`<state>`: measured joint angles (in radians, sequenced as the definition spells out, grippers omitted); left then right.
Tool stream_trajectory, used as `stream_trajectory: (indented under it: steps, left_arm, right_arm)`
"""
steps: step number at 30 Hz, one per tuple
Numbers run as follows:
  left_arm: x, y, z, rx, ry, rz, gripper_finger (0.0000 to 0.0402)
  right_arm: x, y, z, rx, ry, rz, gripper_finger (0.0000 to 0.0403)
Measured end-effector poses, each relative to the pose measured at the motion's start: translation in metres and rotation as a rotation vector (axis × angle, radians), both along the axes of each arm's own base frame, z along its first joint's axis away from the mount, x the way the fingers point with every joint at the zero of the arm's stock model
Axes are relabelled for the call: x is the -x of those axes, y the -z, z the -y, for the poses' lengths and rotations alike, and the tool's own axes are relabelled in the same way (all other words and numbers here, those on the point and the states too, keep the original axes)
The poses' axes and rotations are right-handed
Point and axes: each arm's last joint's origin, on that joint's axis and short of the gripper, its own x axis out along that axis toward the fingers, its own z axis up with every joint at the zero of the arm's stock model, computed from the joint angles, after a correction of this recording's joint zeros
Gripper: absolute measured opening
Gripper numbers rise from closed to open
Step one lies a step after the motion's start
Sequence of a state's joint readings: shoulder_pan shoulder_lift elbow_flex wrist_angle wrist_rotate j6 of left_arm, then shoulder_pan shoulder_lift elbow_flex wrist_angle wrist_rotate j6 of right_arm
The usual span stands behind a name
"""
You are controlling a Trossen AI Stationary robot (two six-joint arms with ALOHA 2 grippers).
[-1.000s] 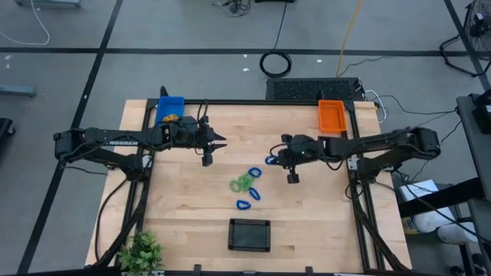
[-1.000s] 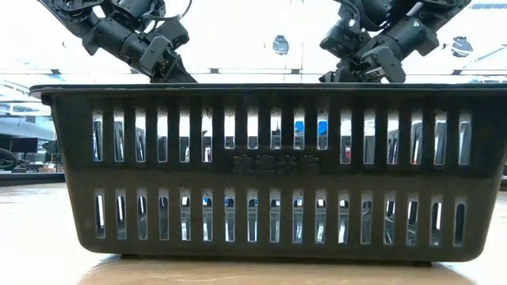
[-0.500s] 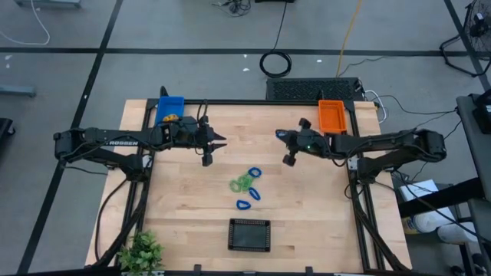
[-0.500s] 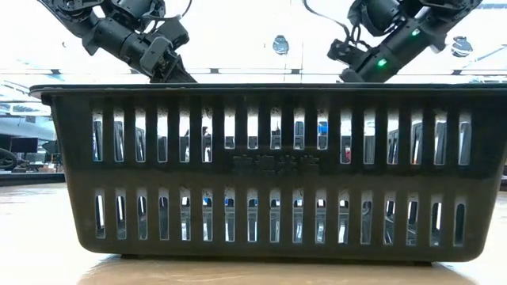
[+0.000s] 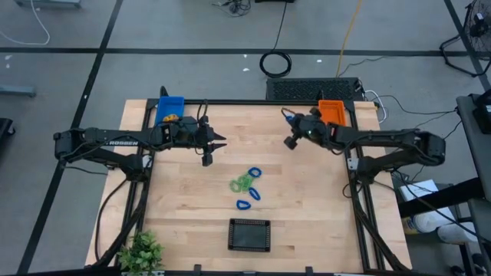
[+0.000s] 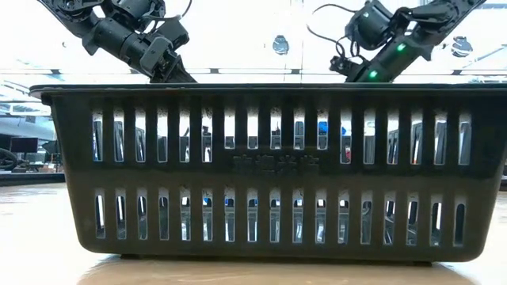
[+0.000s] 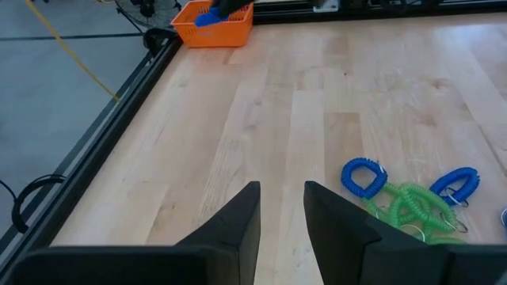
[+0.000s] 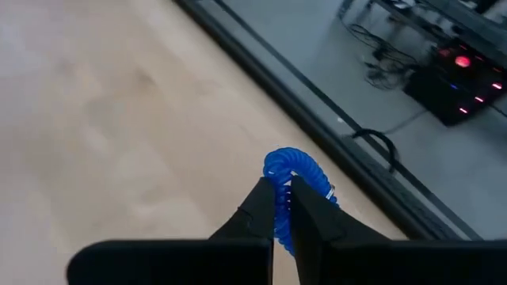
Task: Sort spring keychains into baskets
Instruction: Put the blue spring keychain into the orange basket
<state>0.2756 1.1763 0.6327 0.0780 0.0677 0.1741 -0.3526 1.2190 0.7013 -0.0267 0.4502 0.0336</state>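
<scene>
My right gripper [image 5: 290, 129] is shut on a blue spring keychain [image 8: 295, 170] above the table's far right part, just left of the orange basket [image 5: 331, 116]. My left gripper [image 5: 217, 143] hangs a little open and empty near the blue basket [image 5: 170, 108], which holds an orange-yellow piece. Three blue keychains [image 5: 254, 172] and several tangled green ones [image 5: 242, 183] lie in a cluster on the table's middle; they also show in the left wrist view [image 7: 412, 202]. The black basket [image 5: 250, 234] stands near the front edge. My right gripper pinches the blue keychain's coil [image 8: 279, 184] between its two fingers. The rest of the loop [image 8: 305, 166] sticks out past the fingertips. The keychain is lifted clear of the table.
The black basket's slotted wall [image 6: 261, 170] fills the low view and hides the table behind it. A green plant [image 5: 142, 251] stands at the near left corner. Dark frame rails run along the table's edges. Bare wood lies between the two grippers.
My right gripper has gone toward the table's far edge and right, toward the orange basket. It has turned on the way. The blue keychain it holds has stayed clear of the table.
</scene>
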Motion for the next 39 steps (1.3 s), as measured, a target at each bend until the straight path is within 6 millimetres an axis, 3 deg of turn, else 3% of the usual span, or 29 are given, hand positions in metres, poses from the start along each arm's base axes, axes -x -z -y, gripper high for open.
stream_trajectory:
  steps: [9,22,31,39]
  left_arm:
    - [0.000,0.000,0.000,0.004,-0.002,0.000,0.0108]
    - [0.003,0.005,0.001,0.037,-0.011,-0.052,0.0108]
    - [0.003,0.005,0.001,0.058,-0.023,-0.049,0.0108]
    - [0.002,0.004,0.001,0.054,-0.023,-0.034,0.0108]
  right_arm:
    - [0.025,-0.002,0.037,0.172,0.378,-0.125,0.0008]
    - [0.071,-0.006,0.078,0.128,0.591,-0.132,0.0008]
    - [0.108,-0.004,0.070,0.065,0.574,-0.007,0.0005]
    - [0.112,0.008,0.057,0.041,0.521,0.077,0.0005]
